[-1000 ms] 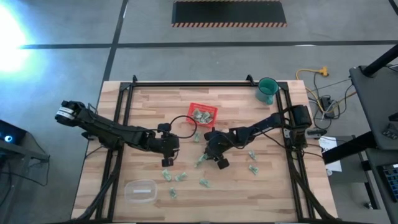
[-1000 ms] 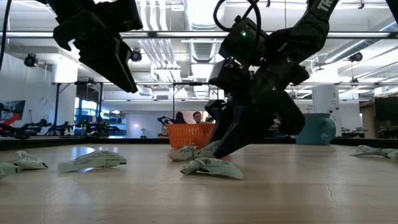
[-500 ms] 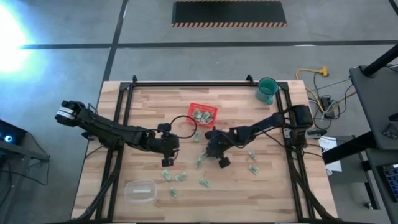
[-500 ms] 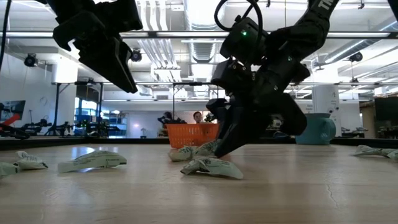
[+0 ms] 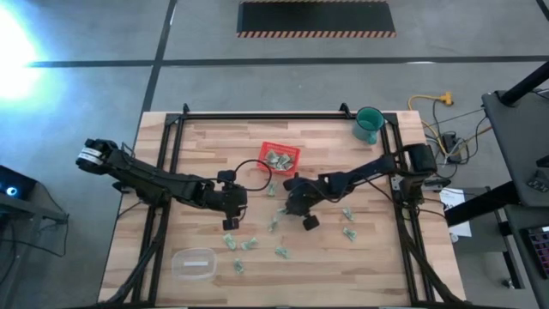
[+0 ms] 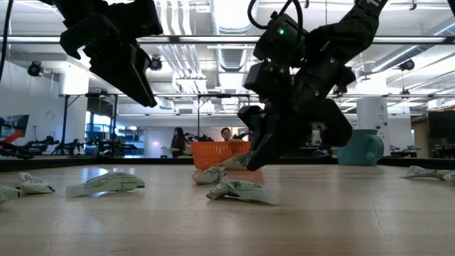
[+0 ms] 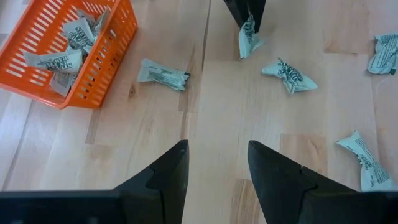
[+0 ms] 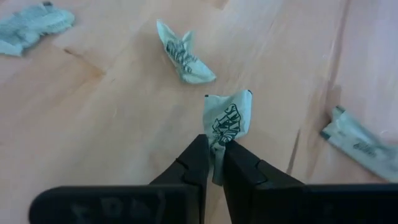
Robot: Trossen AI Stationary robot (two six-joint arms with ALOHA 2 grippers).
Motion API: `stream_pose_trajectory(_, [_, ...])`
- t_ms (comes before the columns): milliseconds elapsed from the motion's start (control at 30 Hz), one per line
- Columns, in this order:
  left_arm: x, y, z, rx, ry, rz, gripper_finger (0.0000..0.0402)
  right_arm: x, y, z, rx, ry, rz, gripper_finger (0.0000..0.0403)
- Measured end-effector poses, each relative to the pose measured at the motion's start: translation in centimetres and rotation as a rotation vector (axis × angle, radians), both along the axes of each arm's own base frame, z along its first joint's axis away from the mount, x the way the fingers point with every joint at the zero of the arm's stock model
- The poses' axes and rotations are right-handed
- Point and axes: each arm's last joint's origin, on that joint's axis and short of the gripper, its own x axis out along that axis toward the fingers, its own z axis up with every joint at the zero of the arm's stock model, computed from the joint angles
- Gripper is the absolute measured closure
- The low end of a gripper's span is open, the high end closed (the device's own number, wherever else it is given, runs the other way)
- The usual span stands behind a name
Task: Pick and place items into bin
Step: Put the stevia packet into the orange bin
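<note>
The bin is a red tray (image 5: pixel 280 158) with several wrappers in it; in the left wrist view it shows as a slatted orange-red tray (image 7: pixel 68 50). Small pale-green wrappers lie flat about the wooden table, one (image 5: pixel 274 225) just near of my right gripper (image 5: pixel 287 209). My right gripper (image 8: pixel 214 152) is shut on one wrapper (image 8: pixel 227 121) just above the table, near of the tray. My left gripper (image 7: pixel 217 174) hangs open above the table to its left, with nothing between its fingers. My right gripper pinches the wrapper's lower edge (image 8: pixel 217 142) between its two fingertips. The fingers slant down from the table's right side. The wrapper (image 6: pixel 237 161) sticks out beyond the tips and is lifted clear of the table.
A teal cup (image 5: pixel 369 124) stands at the far right corner. A clear plastic container (image 5: pixel 193 263) lies at the near left. Loose wrappers lie near the front (image 5: pixel 238 268) and on the right (image 5: pixel 350 233); one (image 7: pixel 163 74) lies beside the tray.
My right gripper has taken hold of a wrapper that lay on the table and has risen a little. The wrapper, which touched the wood before, now hangs clear of it.
</note>
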Motion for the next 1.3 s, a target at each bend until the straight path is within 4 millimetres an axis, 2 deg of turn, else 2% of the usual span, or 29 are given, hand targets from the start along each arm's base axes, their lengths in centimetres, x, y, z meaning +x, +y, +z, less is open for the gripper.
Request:
stream_pose_trajectory(200, [0.0,0.0,0.0,0.002,0.001,-0.003,0.0253,-0.5,-0.1,2.3,-0.027,-0.039,-0.009,0.0375])
stream_pose_trajectory(400, [0.0,0.0,0.0,0.005,0.001,-0.006,0.0253,-1.3,-1.0,5.0,-0.198,-0.09,-0.12,0.0375])
stream_pose_trajectory(533, [0.0,0.0,0.0,0.007,0.001,-0.006,0.0253,-1.5,-2.2,6.3,-0.299,-0.132,-0.214,0.0375])
stream_pose_trajectory(767, [0.0,0.0,0.0,0.008,-0.003,-0.006,0.0253,-1.5,-6.1,6.5,-0.39,-0.142,-0.353,0.0375])
stream_pose_trajectory(967, [0.0,0.0,0.0,0.014,-0.002,-0.013,0.0253,-1.4,-9.2,6.1,-0.384,-0.158,-0.448,0.0374])
stream_pose_trajectory(1167, [0.2,0.0,0.1,0.018,-0.022,-0.025,0.0253,-1.3,-10.3,5.6,-0.326,-0.162,-0.53,0.0371])
stream_pose_trajectory(1300, [0.2,0.0,0.1,0.018,-0.021,-0.025,0.0253,-1.2,-10.5,5.4,-0.306,-0.169,-0.554,0.035])
